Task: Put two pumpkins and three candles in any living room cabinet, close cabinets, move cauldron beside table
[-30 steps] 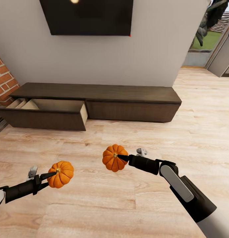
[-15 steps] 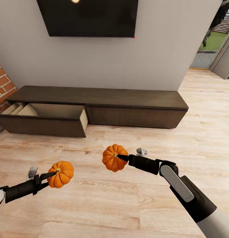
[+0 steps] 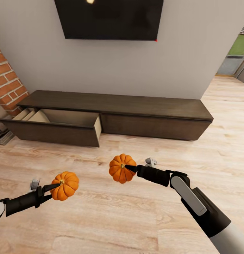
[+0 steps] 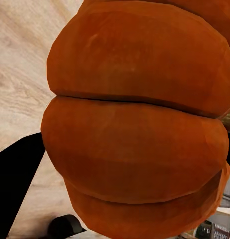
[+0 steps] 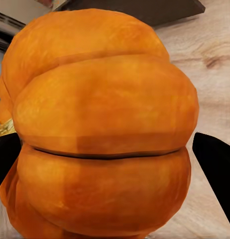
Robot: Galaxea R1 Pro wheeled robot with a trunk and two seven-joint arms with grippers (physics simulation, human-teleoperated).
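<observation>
Each gripper, left (image 3: 53,187) and right (image 3: 130,168), grasps a pumpkin (cabinet (image 3: 143,106) drawer open).

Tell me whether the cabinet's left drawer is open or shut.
Open. The left drawer of the cabinet is pulled out toward the floor, its pale beige inside showing; the right front sits flush.

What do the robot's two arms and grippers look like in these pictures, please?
Both arms are slim and black toward the wrist, ending in a left gripper and a right gripper with thin, pointed black fingers. A small grey-white block sits atop each wrist. The right arm's larger links are black with a pale grey oval panel, turning white near the frame's edge.
</observation>
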